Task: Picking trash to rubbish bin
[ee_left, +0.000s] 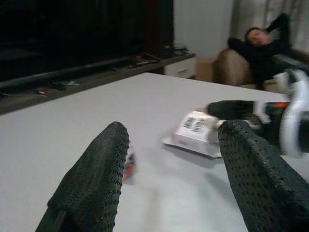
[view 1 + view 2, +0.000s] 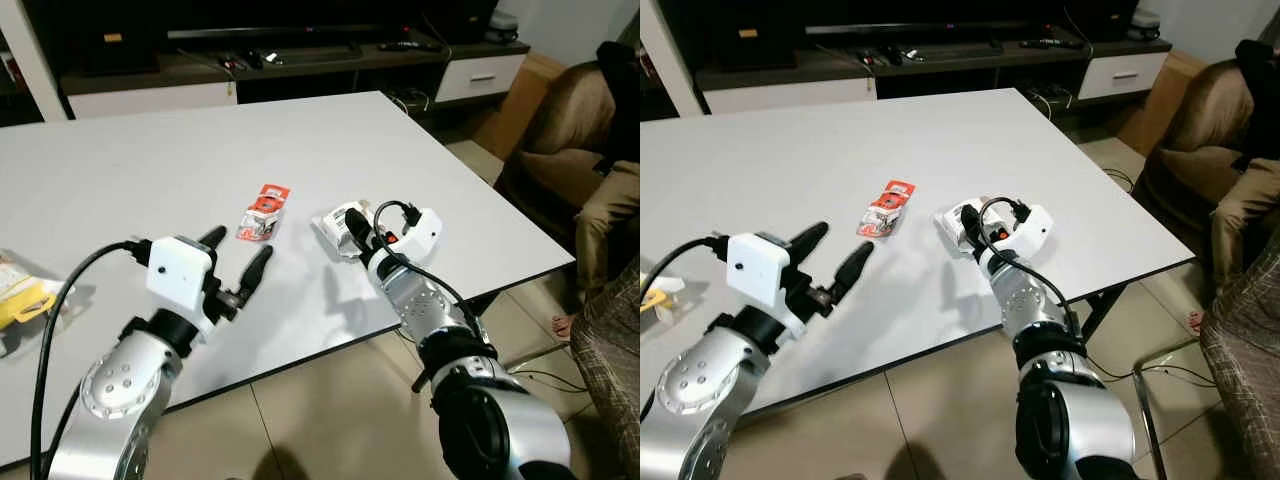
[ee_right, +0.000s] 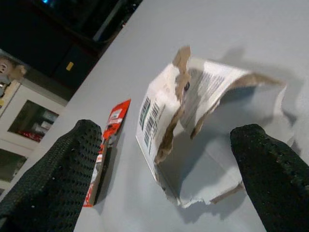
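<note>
A torn white paper packet is seen lying on the white counter, near its edge at about 4 o'clock. The packet is ripped open, and nothing can be made out inside it. The right tool is held right at the packet, with its two black fingers spread wide, one on each side of it, and nothing is gripped. A small red wrapper is laid flat just beside the packet, at its 9 o'clock. The left tool is held above the counter at about 7 o'clock from the red wrapper, with its fingers wide apart and nothing between them. A yellow and white packet is seen at the counter's far 9 o'clock edge. A person is seen resting on a brown sofa at 3 o'clock.
</note>
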`<state>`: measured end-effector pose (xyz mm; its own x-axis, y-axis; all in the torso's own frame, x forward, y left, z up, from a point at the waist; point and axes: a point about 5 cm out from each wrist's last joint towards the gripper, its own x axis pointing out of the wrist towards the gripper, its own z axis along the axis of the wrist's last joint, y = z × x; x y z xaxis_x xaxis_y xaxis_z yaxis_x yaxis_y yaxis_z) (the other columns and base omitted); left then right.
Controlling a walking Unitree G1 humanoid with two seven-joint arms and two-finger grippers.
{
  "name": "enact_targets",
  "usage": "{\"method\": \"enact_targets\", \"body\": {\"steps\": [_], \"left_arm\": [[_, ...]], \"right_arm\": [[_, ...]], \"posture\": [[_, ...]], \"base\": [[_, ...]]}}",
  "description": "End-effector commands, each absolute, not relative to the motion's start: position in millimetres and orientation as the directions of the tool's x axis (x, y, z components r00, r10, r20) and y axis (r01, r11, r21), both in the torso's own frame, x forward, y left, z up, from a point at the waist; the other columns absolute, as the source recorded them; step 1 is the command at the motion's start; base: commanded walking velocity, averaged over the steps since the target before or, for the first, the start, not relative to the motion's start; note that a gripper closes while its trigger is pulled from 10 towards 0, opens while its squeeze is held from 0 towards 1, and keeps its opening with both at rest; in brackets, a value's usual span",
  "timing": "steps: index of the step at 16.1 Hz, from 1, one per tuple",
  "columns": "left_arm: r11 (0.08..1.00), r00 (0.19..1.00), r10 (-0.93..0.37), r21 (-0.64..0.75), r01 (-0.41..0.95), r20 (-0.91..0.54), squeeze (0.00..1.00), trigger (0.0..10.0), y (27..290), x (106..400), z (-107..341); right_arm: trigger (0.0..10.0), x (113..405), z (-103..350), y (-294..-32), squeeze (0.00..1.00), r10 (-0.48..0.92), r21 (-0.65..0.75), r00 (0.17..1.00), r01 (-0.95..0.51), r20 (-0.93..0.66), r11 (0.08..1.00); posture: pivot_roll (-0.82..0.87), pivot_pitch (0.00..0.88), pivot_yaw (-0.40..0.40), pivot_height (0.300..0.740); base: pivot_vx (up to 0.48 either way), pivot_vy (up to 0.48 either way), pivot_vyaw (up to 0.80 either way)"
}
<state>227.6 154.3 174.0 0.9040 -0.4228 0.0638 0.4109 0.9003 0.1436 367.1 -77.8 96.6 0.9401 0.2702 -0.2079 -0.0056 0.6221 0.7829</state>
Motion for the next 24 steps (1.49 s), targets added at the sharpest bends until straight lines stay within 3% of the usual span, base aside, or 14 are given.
{"method": "enact_targets", "body": {"steps": [1,7,8,13,24], "left_arm": [[0.868,0.866,-0.494,0.100,0.486,0.076,0.00,10.0,141,221,179],[0.802,0.804,-0.594,0.075,0.592,0.008,0.00,10.0,129,206,174],[0.802,0.805,-0.593,0.081,0.592,-0.008,0.00,10.0,130,206,172],[0.797,0.802,-0.596,0.094,0.596,-0.029,0.00,10.0,130,207,169],[0.805,0.812,-0.582,0.105,0.584,-0.046,0.00,10.0,131,211,166]], "right_arm": [[10.0,369,100,-66,0.00,0.274,0.815,0.937,0.020,-0.218,0.579],[10.0,375,110,-52,0.00,0.303,0.857,0.928,0.032,-0.216,0.514],[0.0,375,112,-52,0.00,0.301,0.871,0.930,0.038,-0.210,0.490],[0.0,377,112,-55,0.00,0.293,0.898,0.934,0.061,-0.205,0.435],[0.0,374,107,-53,0.00,0.309,0.891,0.928,0.048,-0.206,0.451]], "posture": [[0.21,0.012,-0.106,0.740],[0.22,0.014,-0.109,0.740],[0.22,0.010,-0.109,0.740],[0.22,0.002,-0.107,0.740],[0.21,0.000,-0.098,0.740]], "base": [[0.000,0.000,0.00],[0.000,0.000,0.00],[0.000,0.000,0.00],[0.000,0.000,0.00],[0.000,0.000,0.00]]}}
